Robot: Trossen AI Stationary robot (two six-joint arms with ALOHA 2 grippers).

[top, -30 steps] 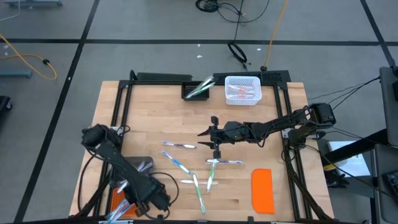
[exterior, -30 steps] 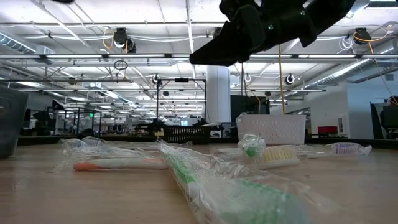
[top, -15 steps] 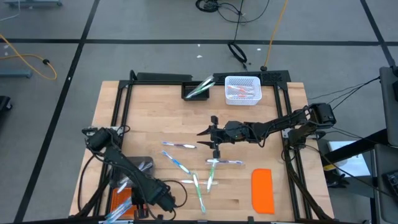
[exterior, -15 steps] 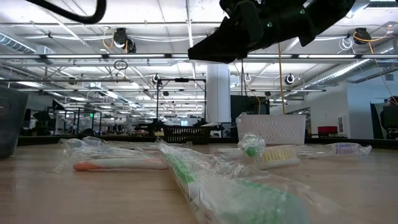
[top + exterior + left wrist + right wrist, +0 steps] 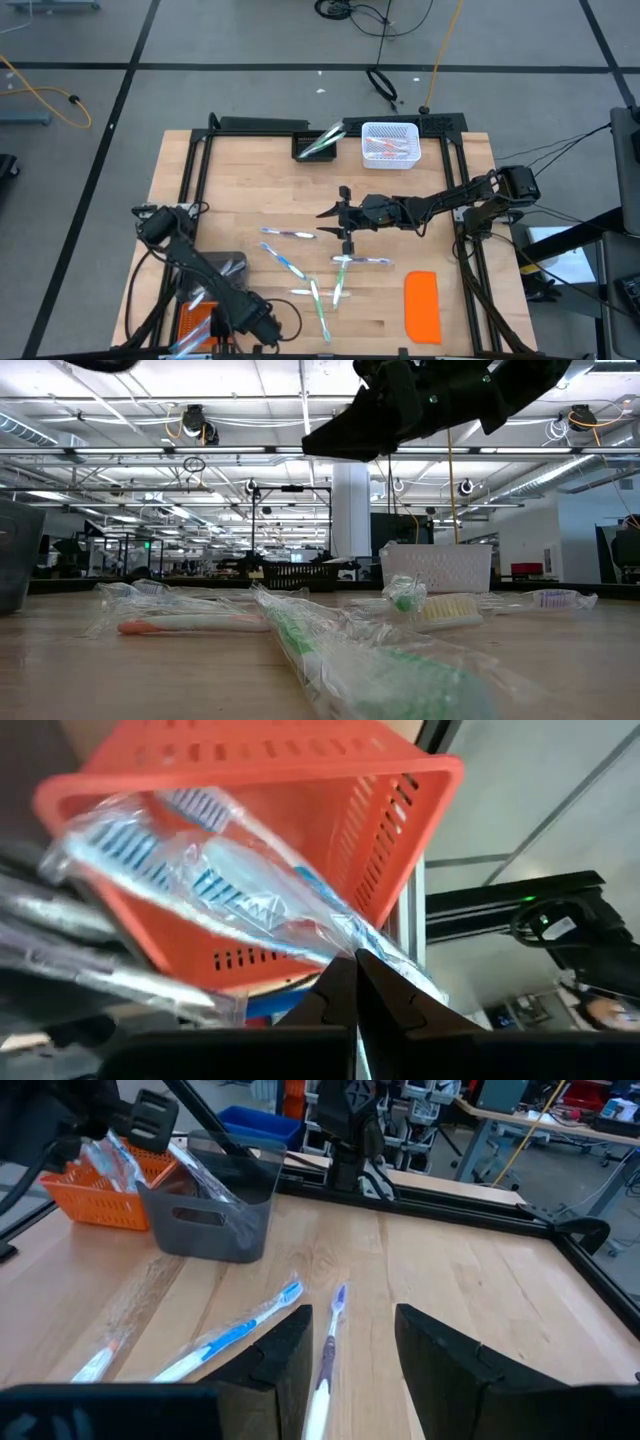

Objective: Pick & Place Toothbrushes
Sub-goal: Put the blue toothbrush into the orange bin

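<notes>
Several wrapped toothbrushes (image 5: 320, 290) lie flat on the wooden table's middle near part; the low view shows them close up (image 5: 330, 650). My left gripper (image 5: 355, 992) is at the near left corner by the orange basket (image 5: 250, 780), shut on a blue toothbrush in a clear wrapper (image 5: 210, 880). In the high view that gripper (image 5: 228, 335) stands beside the basket (image 5: 195, 322). My right gripper (image 5: 333, 214) hovers open above the table's middle; a blue toothbrush (image 5: 235, 1330) and a purple one (image 5: 332, 1325) lie below its fingers (image 5: 350, 1350). My left gripper pinches the wrapped toothbrush's handle end (image 5: 372, 948) between its two shut fingers. The brush reaches away from the fingers, slanting across the orange basket, with its blue bristle head (image 5: 130, 845) by the basket's rim. Whether the brush rests on the basket, I cannot tell.
A grey bin (image 5: 228, 265) stands beside the orange basket. At the far edge stand a white basket (image 5: 390, 143) and a black basket (image 5: 318, 144), both with toothbrushes in them. A flat orange lid (image 5: 422, 305) lies near right. A black frame (image 5: 470, 250) borders the table.
My left gripper has sunk a little toward the orange basket and rolled its wrist, carrying the wrapped toothbrush with it; it stays shut. My right gripper has kept still.
</notes>
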